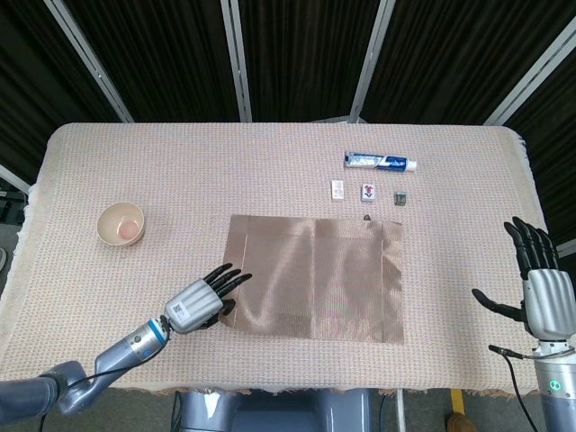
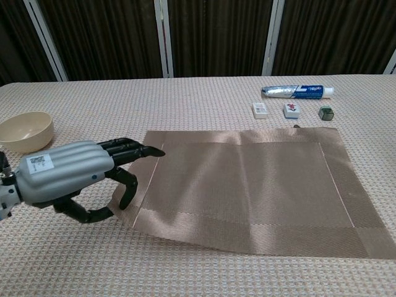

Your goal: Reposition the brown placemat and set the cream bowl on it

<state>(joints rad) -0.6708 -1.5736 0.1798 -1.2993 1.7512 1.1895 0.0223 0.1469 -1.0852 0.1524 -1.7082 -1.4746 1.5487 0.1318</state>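
Observation:
The brown placemat [image 1: 315, 274] [image 2: 247, 179] lies flat near the table's middle, slightly skewed. My left hand [image 1: 202, 301] [image 2: 68, 176] is at its near-left edge and pinches that edge, fingers on top and thumb curled underneath. The cream bowl [image 1: 121, 224] [image 2: 25, 131] stands upright on the table at the far left, apart from the mat and behind my left hand. My right hand [image 1: 540, 288] hovers off the table's right edge with its fingers spread, holding nothing; only the head view shows it.
A toothpaste tube [image 1: 380, 162] [image 2: 297, 91] lies at the back right. In front of it sit two white tiles [image 1: 338, 189] [image 2: 260, 110] and a dark cube [image 1: 400, 196] [image 2: 325, 112], just behind the mat's far edge. The woven tablecloth [image 1: 180, 171] covers the table.

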